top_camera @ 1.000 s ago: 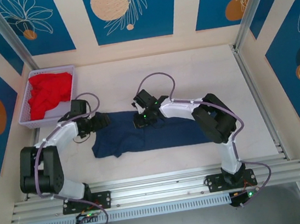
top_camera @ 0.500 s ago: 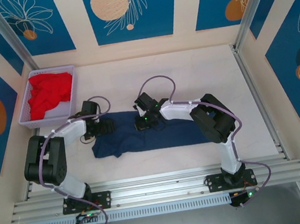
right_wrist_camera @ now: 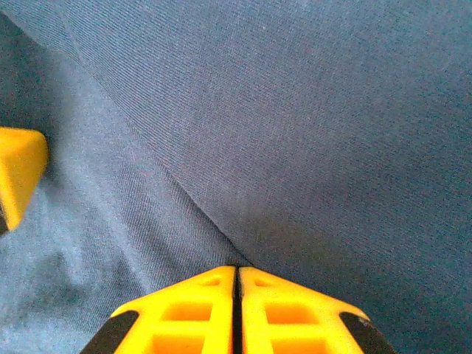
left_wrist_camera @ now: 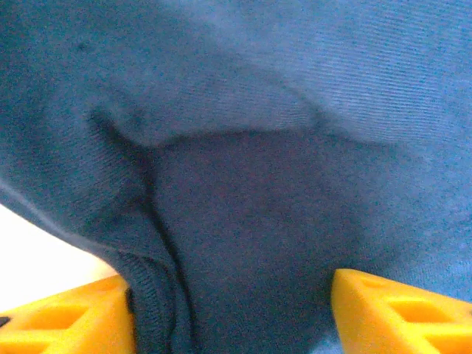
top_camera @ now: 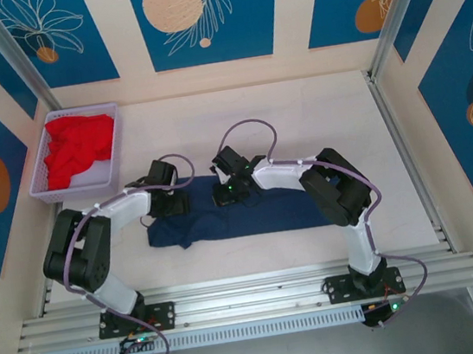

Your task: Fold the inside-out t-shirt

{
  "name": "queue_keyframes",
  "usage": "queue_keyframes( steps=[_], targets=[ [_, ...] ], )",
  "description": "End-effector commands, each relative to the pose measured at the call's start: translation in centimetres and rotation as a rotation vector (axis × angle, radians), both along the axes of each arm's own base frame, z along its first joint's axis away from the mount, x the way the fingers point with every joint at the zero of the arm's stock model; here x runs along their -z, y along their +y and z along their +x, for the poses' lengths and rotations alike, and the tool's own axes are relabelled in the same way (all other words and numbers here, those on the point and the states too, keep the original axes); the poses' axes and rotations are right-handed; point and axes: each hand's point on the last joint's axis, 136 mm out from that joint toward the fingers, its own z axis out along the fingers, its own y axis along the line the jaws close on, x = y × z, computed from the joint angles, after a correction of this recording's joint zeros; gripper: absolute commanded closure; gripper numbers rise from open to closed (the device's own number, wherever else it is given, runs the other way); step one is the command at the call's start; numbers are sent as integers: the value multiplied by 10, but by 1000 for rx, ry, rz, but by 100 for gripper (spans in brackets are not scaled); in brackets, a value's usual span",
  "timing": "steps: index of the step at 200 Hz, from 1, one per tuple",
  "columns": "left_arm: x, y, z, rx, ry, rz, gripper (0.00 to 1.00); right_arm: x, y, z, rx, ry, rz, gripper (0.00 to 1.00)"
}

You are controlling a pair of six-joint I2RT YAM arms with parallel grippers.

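Got the inside-out t-shirt [top_camera: 259, 213] lying as a long navy strip across the middle of the worktop [top_camera: 298, 112], just in front of both arms. Well apart from the red garment [top_camera: 80, 147] over in the lilac basket [top_camera: 47, 195] at the far left corner.

Looks like grab-the-far-edge time, probably ahead of a fold toward the near side.

Found the left jaws down on the shirt's left end near the far edge, roughly half open, straddling a raised ridge of cloth beside a hem, with nothing clamped yet. Found the right jaws nearly shut around the middle of that far edge, tips pressed onto a crease. Can't tell about any cloth actually nipped in there.

Tips for doing this bit well:
- Close the left only with both layers of that ridge between them, not just the hem.
- Check the right hold before lifting, and re-pinch if merely resting on top.
- Lift both sides together at the same height, keeping the edge taut in between.
- Lay it down straight to avoid bunching.
- Go slow, given draggy, slippy jersey.
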Motion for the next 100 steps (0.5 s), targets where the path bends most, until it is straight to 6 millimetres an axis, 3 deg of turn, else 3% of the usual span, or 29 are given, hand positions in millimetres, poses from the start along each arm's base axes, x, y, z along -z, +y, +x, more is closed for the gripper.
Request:
queue_keyframes(
  steps=[1, 52, 81, 100],
  targets=[
    [15, -41, -13, 87, 62, -147, 52, 1, -10, -8, 11, 32, -13, 88],
    [14, -54, -15, 89, 8, -256, 81, -8, -8, -4, 16, 14, 0, 88],
    [9, -45, -12, 86, -30, -211, 100, -20, -10, 0, 19, -3, 11, 86],
    [-4, -33, -5, 79, -85, -157, 100, -44, -14, 4, 20, -40, 40, 78]
  ],
)
